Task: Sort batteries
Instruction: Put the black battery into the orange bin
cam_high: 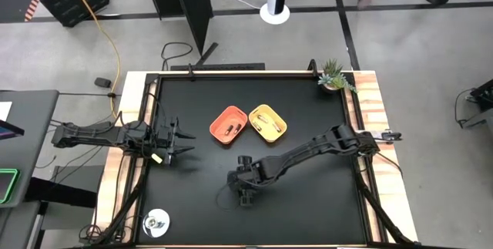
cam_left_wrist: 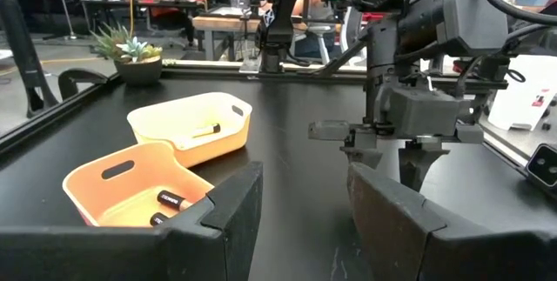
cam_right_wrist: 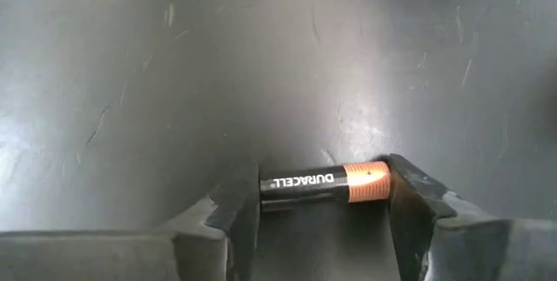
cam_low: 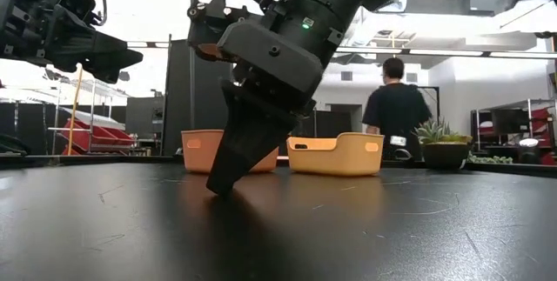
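Note:
A black-and-copper battery lies on the black table between the fingers of my right gripper, which is shut on it. That gripper stands near the table's middle, toward the near edge, its fingers reaching down to the tabletop. The orange tray and the yellow tray sit side by side farther back. Dark batteries lie in the orange tray, and a slim one lies in the yellow tray. My left gripper is open above the table's left side, touching nothing. My right gripper holds the battery by its two ends: the black end meets one finger and the copper end meets the other. The fingers come from above, pointing down, and the battery lies lengthwise across the gap. It is level, on or just above the table.
A round silvery object sits at the near left corner. A small potted plant stands at the far right corner. A person stands in the room behind the table. Bare black tabletop surrounds the right gripper.

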`<action>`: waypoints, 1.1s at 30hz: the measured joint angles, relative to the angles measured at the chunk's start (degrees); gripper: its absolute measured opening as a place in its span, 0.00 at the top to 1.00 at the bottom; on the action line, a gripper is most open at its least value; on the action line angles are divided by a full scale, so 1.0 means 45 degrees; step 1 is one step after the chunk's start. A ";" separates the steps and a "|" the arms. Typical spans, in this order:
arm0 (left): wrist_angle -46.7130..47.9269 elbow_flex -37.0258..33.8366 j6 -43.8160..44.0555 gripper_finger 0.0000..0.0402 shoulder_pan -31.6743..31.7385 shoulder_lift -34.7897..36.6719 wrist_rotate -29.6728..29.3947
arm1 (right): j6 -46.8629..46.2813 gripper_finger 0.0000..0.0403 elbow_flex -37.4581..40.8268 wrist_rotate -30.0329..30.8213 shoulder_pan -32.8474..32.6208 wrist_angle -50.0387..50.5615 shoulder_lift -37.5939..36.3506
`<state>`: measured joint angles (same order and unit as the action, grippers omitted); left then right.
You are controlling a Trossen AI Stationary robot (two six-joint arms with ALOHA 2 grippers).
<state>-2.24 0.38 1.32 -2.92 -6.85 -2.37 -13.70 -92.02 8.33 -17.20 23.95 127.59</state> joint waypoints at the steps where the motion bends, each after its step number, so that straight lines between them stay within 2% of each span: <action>1: 0.0000 0.0000 -0.0005 0.58 0.0000 0.0000 0.0000 | 0.0086 0.53 -0.0108 -0.0004 0.0011 0.0013 0.0022; 13: 0.0002 0.0000 0.0064 0.58 -0.0003 0.0000 0.0007 | 0.1601 0.52 -0.2519 0.0573 0.0471 0.1850 0.0077; 22: 0.0049 0.0000 0.0092 0.58 0.0000 0.0000 0.0010 | 0.2857 0.52 -0.4603 0.2996 0.1591 0.3883 0.0032; 29: 0.0082 0.0000 0.0092 0.58 -0.0002 0.0000 0.0010 | 0.2633 0.46 -0.4670 0.3047 0.3118 0.4316 0.0019; 33: 0.0085 0.0000 0.0092 0.58 -0.0003 0.0000 0.0010 | 0.2353 0.37 -0.4675 0.2905 0.3702 0.4321 0.0030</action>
<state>-1.86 0.38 1.74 -2.93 -6.85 -2.33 -3.11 -113.06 21.40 -0.54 43.40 127.73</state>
